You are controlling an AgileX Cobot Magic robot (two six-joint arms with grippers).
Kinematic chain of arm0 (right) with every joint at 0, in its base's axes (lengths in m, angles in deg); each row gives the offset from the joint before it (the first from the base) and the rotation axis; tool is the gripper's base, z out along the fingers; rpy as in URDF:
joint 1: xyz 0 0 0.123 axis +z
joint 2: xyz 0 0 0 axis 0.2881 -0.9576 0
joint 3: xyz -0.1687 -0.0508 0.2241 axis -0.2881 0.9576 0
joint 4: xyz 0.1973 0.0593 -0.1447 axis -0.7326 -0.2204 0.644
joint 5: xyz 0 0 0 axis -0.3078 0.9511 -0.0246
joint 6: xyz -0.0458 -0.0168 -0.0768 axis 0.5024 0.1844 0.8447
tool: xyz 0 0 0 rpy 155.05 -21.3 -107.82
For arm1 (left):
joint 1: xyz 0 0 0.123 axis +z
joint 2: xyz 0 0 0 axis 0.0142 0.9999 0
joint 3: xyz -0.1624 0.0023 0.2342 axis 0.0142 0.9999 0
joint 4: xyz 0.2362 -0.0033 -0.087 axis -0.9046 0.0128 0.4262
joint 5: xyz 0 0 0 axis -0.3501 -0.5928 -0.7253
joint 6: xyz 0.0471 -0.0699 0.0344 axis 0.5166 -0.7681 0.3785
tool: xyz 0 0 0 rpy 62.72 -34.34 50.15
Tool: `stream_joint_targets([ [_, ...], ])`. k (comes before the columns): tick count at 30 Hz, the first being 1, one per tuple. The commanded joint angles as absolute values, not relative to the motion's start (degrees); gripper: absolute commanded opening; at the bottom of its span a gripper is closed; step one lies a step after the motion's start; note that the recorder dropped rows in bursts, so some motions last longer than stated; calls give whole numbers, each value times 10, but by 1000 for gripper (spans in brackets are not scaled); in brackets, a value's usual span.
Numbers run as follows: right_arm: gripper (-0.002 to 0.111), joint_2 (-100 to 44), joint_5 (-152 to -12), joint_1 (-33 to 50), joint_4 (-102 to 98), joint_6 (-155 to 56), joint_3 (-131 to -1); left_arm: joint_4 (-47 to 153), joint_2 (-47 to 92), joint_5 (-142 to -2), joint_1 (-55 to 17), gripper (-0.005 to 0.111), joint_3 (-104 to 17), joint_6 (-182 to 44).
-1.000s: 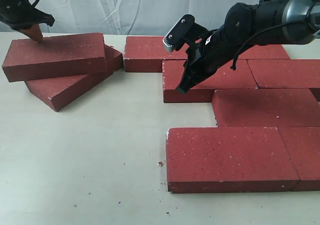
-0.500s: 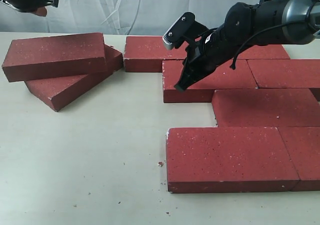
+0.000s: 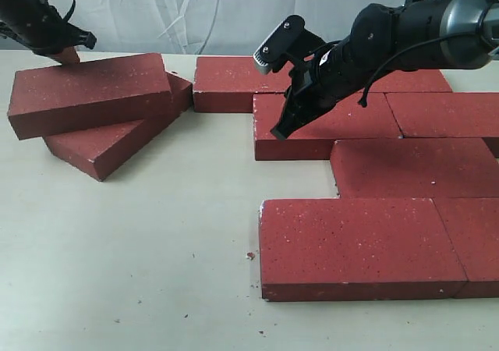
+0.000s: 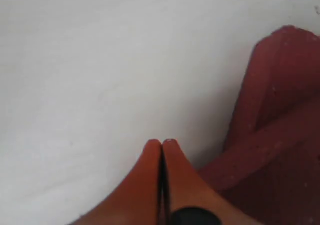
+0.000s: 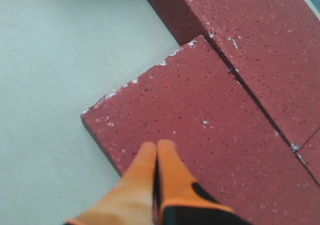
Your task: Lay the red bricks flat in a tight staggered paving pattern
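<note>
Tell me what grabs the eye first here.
Two rough dark red rectangular paving bricks lie stacked askew at the left, the shut left gripper by the upper one's back edge. On the right, more red bricks lie flat in staggered rows, and the black right arm points its shut right gripper at one brick's corner.

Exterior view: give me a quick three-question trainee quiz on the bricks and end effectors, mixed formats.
1. True or false: the left end effector and the right end effector are both shut.
2. The top loose brick sits: A) on edge, B) askew on the lower brick, C) on end.
3. Which end effector is over the paved bricks?
Key: 1 true; 2 B; 3 right.
</note>
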State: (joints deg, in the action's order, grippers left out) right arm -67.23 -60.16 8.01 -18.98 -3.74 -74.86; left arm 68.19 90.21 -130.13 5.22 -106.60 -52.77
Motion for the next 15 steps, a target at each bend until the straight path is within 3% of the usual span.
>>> stream_joint_targets([
  [1,-1,-672,-606,78,-191,-36,-750,698,875,-1399,52,0,-1069,-493],
  [11,-1,-672,-607,78,-191,-36,-750,786,837,-1416,52,0,-1051,-457],
  [15,-1,-672,-607,78,-191,-36,-750,728,826,-1416,53,0,-1055,-458],
])
